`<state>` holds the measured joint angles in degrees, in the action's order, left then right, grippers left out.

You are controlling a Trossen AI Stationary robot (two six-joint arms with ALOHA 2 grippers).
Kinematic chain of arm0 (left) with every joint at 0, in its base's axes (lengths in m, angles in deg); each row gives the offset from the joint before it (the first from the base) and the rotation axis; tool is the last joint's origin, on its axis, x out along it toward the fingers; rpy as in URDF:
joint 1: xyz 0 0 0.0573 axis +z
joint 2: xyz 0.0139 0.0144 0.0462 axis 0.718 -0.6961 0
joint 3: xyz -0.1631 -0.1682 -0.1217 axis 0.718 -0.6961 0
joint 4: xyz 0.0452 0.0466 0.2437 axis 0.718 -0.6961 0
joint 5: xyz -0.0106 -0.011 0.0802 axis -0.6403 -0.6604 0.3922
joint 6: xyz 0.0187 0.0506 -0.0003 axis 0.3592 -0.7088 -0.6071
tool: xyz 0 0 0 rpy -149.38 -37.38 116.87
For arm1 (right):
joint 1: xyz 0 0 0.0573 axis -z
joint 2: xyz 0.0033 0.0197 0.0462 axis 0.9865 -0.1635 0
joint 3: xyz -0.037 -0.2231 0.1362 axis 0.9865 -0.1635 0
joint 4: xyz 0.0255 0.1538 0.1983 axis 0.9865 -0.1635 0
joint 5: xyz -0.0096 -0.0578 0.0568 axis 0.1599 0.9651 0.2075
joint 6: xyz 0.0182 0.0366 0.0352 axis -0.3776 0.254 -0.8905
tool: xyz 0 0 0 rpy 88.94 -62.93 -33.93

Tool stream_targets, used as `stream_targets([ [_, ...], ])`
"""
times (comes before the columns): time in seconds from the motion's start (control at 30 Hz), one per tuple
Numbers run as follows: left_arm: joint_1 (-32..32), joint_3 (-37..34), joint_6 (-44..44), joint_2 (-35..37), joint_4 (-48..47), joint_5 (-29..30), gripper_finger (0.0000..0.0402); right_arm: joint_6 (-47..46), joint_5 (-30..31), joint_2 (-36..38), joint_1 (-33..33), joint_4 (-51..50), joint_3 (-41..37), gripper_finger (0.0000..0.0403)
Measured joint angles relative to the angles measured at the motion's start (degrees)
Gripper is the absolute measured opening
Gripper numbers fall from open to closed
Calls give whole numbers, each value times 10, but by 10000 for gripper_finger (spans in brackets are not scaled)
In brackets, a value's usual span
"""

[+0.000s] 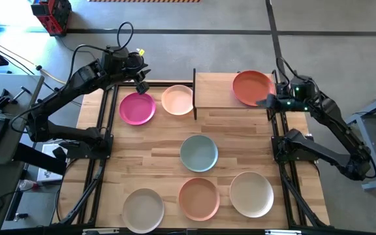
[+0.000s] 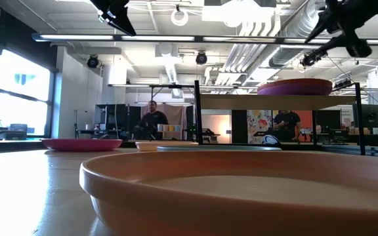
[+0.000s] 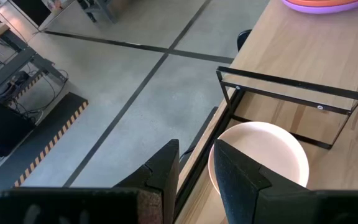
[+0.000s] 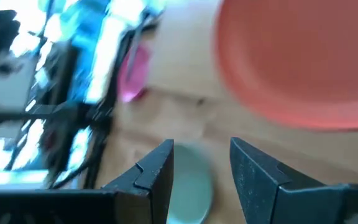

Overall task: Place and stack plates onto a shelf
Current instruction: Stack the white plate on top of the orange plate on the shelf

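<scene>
Wooden table (image 1: 168, 163) | left claw (image 1: 140, 82) parted, nearest round cream plate (image 1: 177, 100) just beside raised light-wood shelf (image 1: 217, 90) | right claw (image 1: 268, 101) parted, empty

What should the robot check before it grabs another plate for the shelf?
1. Shelf has room: ok, its left half is bare.
2. Plates already there sit flat: ok, orange-red plate lies on the purple plate.
3. Left gripper is empty: ok, fingers apart above the table edge, near the magenta plate and cream plate.
4. Right gripper is empty: ok, fingers apart beside the shelf stack.
5. Other plates lie separate: ok, pale teal plate touches nothing.
</scene>
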<state>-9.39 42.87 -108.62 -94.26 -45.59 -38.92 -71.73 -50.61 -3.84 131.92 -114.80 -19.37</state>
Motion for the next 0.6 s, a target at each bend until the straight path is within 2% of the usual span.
stream_targets([
  [0.1, 0, 0, 0, 0, 0, 0, 90, 40, -62, 0, 0, 0, 0, 138],
  [0.2, 0, 0, 0, 0, 0, 0, 90, 94, -98, -4, -6, 0, 0, 138],
  [0.33, 0, 0, 0, 0, 1, 1, 90, 103, -121, -19, -23, 1, 0, 138],
  [0.5, 3, -1, 1, -5, 34, 29, 90, 106, -134, -47, -56, 10, 0, 138],
  [0.6, 0, 0, 38, -5, 45, 25, 90, 116, -137, -52, -88, 7, 0, 138],
])
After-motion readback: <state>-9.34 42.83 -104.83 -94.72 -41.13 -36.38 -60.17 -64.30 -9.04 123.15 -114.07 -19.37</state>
